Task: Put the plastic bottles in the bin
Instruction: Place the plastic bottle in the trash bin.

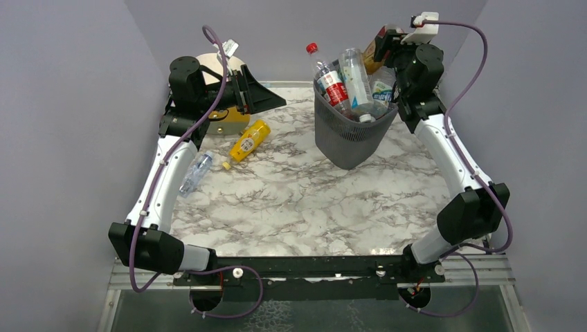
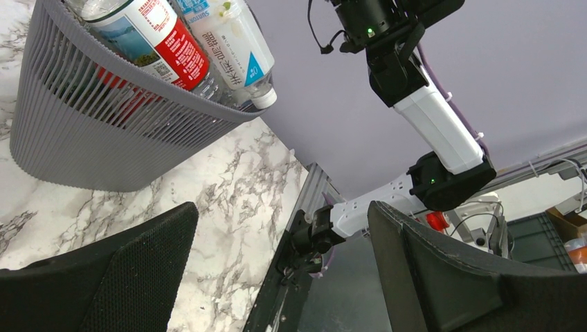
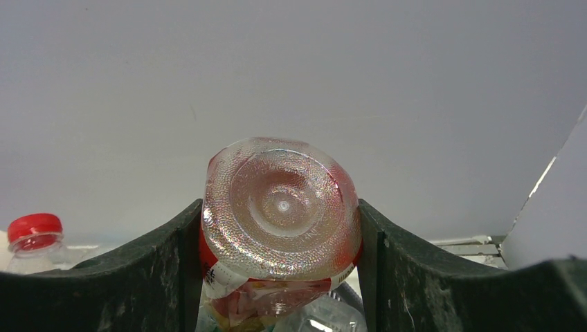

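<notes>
The right gripper (image 1: 385,43) is closed on a red-labelled bottle (image 3: 280,207), clamped across its body near the base. It hangs above the far right rim of the bin (image 1: 346,142). The left gripper (image 2: 282,235) stands fully open and empty at the far left of the counter (image 1: 297,200).

Step in hand: release into the bin. The bin is heaped, and several bottles, including a red-capped bottle (image 1: 327,76), project above the rim. Centre the held bottle over the lowest gap before opening, or it may roll off the pile.

Clearance: walls stand close on the far and right sides. Open room lies toward the near side. A yellow bottle (image 1: 249,140) and a clear bottle (image 1: 196,173) lie on the counter at left.
</notes>
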You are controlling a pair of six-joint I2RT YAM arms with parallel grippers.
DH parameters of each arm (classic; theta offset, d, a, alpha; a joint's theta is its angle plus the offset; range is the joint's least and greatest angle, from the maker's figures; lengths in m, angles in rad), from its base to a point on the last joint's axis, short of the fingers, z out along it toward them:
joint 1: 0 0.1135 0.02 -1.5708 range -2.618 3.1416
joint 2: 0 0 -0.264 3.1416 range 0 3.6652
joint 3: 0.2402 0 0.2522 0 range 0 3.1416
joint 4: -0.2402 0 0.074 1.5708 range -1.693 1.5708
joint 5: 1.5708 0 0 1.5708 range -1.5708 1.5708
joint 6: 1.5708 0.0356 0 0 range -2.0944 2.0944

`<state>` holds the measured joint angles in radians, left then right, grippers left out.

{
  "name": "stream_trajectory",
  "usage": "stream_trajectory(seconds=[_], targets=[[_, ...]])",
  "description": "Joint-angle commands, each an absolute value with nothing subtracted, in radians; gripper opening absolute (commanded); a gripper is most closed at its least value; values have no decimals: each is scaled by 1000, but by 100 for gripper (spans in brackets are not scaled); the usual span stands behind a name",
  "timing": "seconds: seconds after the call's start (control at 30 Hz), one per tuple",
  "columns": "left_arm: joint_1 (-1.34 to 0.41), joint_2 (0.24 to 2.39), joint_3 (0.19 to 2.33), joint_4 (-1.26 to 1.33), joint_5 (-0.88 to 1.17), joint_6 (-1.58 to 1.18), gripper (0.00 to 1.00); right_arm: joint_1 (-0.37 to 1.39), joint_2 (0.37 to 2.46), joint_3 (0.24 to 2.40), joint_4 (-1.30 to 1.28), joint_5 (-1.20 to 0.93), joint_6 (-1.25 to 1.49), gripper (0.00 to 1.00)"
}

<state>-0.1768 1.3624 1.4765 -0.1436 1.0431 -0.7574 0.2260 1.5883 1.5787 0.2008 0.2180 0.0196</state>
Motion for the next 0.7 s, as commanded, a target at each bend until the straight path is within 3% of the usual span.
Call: stream_trajectory(seconds=[0.0,0.1,0.67], targets=[[-172,1351,1467,-117,1040,-749,99,233,1526,1532,247,151,-16,58],[-172,1349,1464,-115,1039,-750,99,236,1515,1519,246,139,-25,68],[-172,1335,1438,-108,1034,-752,99,239,1446,1483,270,70,-15,89]])
